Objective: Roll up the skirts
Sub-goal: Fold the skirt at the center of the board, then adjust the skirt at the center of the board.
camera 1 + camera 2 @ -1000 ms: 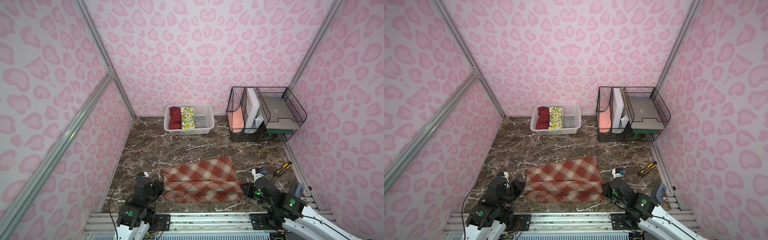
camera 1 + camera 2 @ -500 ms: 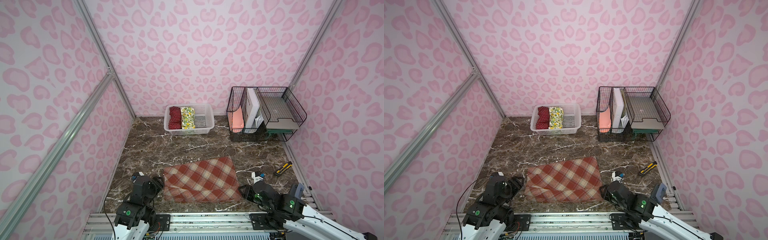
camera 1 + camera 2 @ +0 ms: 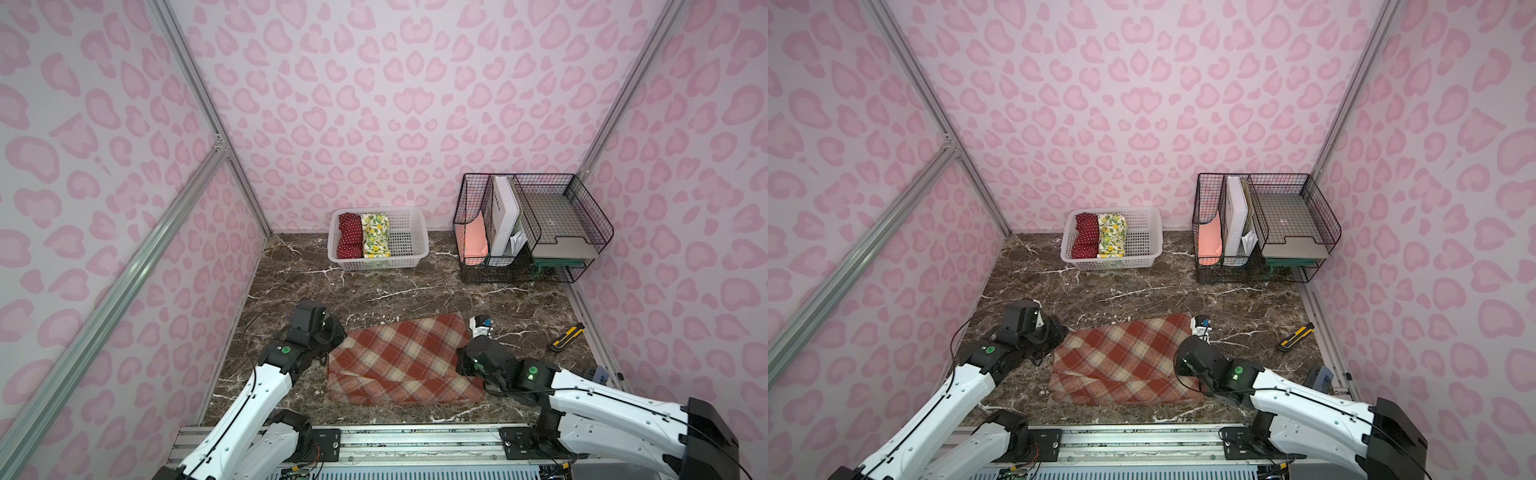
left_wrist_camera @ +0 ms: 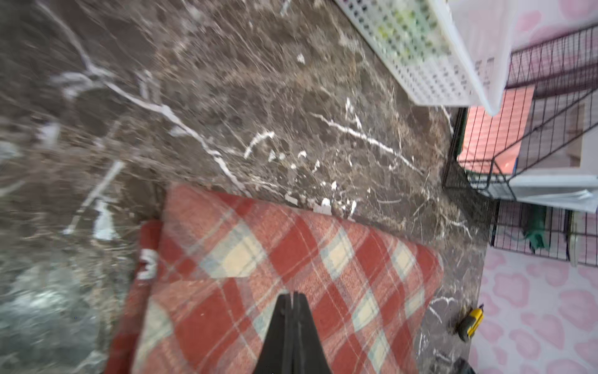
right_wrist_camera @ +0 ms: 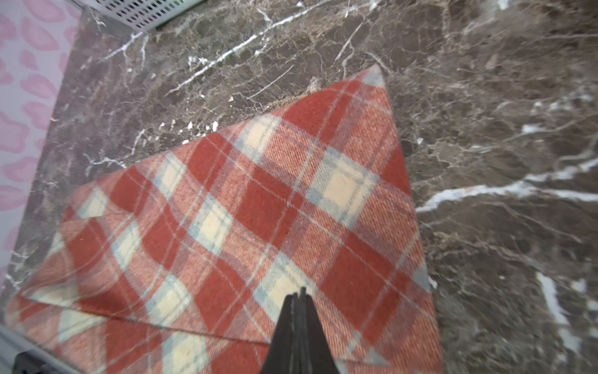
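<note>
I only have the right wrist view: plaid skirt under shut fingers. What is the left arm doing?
Observer: The left gripper is at the left edge of the plaid skirt, its fingers shut too.
Operator: Where are the other skirts?
Observer: The polka-dot skirt and the lemon-print skirt sit side by side in the white basket at the back.
Operator: Anything loose on the table?
Observer: A yellow and black utility knife lies on the table, right of the plaid skirt and apart from it.
</note>
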Tool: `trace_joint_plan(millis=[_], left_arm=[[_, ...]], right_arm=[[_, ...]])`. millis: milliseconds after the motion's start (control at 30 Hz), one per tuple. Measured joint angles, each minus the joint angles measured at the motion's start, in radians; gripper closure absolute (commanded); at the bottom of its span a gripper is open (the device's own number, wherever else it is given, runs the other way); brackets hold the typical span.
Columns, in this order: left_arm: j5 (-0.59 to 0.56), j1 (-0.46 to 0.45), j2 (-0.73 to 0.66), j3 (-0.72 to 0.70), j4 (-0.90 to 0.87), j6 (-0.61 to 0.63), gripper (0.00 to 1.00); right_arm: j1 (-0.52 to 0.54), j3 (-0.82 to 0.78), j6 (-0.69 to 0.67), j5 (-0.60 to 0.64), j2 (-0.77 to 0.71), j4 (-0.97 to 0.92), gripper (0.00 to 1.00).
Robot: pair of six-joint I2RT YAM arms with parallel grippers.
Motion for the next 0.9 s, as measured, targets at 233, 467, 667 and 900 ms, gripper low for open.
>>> trace_joint_plan(millis=[233,467,667,900], left_arm=[[0.095,-0.013,0.184,-0.100,0.123,-0.010,1.00],[0.196,-0.011,0.351,-0.176,0.283,-0.037,1.00],[0.308,-0.010,0.499,-0.161,0.505,-0.062,1.00],[0.242,-0.013,0.475,-0.077,0.351,-0.033,1.00]], right_arm=[[-0.092,-0.066,0.000,-0.085,0.241,0.140,1.00],[-0.164,-0.152,0.023,-0.192,0.248,0.337,1.00],[-0.274,-0.154,-0.002,-0.286,0.238,0.359,1.00],[-0.370,-0.089,-0.083,-0.349,0.317,0.357,1.00]])
